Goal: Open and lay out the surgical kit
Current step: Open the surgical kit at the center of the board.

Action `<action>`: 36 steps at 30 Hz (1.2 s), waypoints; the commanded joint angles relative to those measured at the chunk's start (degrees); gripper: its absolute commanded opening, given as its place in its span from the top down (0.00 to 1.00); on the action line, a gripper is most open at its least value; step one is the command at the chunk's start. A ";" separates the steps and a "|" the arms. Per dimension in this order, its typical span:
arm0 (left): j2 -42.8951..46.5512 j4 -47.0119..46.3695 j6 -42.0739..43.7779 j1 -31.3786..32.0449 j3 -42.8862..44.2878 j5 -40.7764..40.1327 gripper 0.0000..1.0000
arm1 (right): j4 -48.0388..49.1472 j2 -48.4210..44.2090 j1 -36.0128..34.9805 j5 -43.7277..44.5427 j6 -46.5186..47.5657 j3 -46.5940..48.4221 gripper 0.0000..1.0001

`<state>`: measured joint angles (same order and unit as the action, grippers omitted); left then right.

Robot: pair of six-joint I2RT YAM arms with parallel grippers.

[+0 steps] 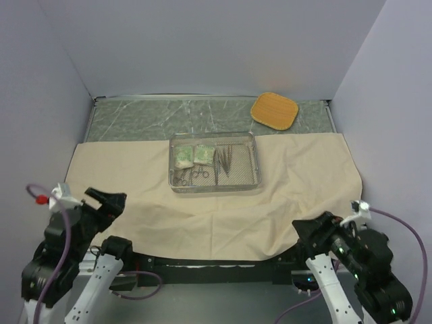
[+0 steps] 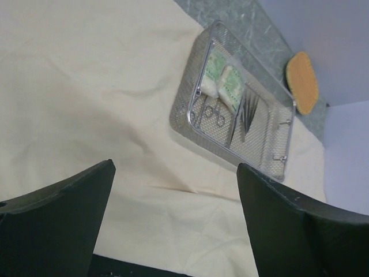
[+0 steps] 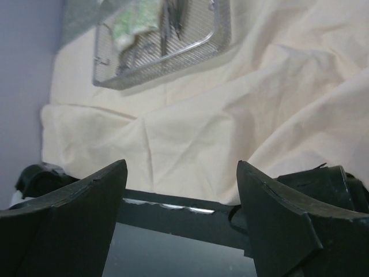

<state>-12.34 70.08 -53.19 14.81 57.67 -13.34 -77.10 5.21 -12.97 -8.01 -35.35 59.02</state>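
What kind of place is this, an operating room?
Probably a robot lab bench, not an operating room: plain panels box in the table, two robot arms stand at its near edge, and a mesh tray sits on a beige cloth.

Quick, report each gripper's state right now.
Left gripper: open, holding nothing.
Right gripper: open, holding nothing.

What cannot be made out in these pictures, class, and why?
- Top view: instruments in the wire-mesh tray too small to count.
- Right wrist view: tray's far end cut off by the top edge; contents blurred.
- Left wrist view: print on the packets too small to read.
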 commanded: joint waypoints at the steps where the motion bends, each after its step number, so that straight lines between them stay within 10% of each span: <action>1: -11.46 -15.56 2.03 -0.22 -5.10 1.74 0.04 | 11.14 8.92 -0.21 -0.34 0.81 -5.92 0.11; 17: -70.95 -42.75 16.18 -5.31 4.64 2.62 0.00 | 48.35 59.02 2.15 4.14 3.09 -4.19 0.06; 36: -95.15 -42.40 17.94 -12.61 13.00 8.07 0.01 | 59.69 97.09 11.82 -3.24 2.93 7.34 0.07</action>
<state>-105.71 29.17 -36.01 4.16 69.38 -6.66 -19.90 99.85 -4.43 -9.26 -31.55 65.76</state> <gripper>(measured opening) 0.995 0.932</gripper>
